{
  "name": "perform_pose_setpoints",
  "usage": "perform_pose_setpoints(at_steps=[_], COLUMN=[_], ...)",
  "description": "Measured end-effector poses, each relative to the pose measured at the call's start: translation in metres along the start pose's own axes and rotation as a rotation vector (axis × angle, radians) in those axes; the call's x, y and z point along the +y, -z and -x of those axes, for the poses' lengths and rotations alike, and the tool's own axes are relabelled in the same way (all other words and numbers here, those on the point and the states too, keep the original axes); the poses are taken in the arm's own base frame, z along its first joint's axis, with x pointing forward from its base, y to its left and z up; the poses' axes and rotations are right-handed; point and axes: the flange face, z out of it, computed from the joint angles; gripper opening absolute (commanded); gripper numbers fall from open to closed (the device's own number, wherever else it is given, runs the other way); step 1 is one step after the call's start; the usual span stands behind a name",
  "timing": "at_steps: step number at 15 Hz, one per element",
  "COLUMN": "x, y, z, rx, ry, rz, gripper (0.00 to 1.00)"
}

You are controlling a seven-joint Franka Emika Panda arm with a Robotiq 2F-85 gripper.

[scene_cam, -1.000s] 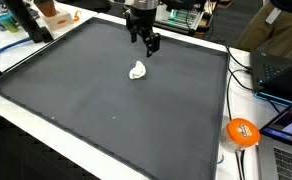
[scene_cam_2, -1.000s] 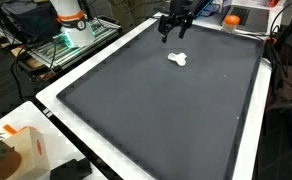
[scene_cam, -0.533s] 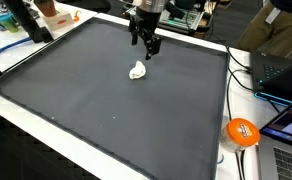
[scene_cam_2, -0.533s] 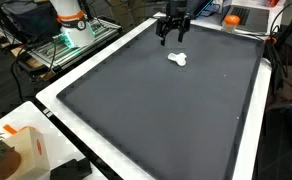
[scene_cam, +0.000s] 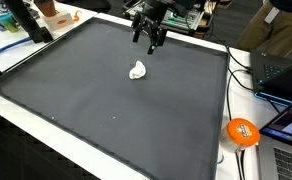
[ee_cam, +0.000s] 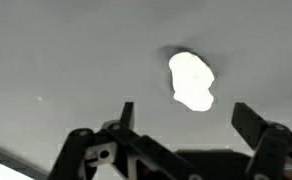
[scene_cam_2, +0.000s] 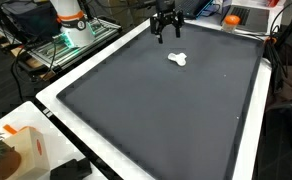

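A small white crumpled object (scene_cam: 138,70) lies on the large dark mat (scene_cam: 96,100); it also shows in the other exterior view (scene_cam_2: 178,58) and in the wrist view (ee_cam: 191,80). My gripper (scene_cam: 149,40) hangs above the mat, beyond the white object and clear of it, also seen in an exterior view (scene_cam_2: 165,31). In the wrist view the two fingers (ee_cam: 186,115) stand wide apart with nothing between them. The gripper is open and empty.
The mat (scene_cam_2: 166,110) sits in a white-rimmed table. An orange round object (scene_cam: 241,131) and laptops (scene_cam: 276,70) lie past one edge. A white and orange robot base (scene_cam_2: 71,25) and a wire rack stand beyond another edge. A cardboard box (scene_cam_2: 21,150) is near a corner.
The gripper has shifted only slightly, staying at about the same height just beyond the white object. The white object has stayed in place.
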Motion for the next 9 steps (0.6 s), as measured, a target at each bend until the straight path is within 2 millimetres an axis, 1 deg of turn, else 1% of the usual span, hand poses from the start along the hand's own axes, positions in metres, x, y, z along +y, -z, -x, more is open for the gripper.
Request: perform_pose_setpoints(at_steps=[5,9], x=[-0.0038,-0.0034], y=[-0.0018,-0.0008], z=[-0.0025,-0.0018], rx=[0.003,0.059], ry=[0.004,0.125], rz=[0.003,-0.001], gripper=[1.0,1.0])
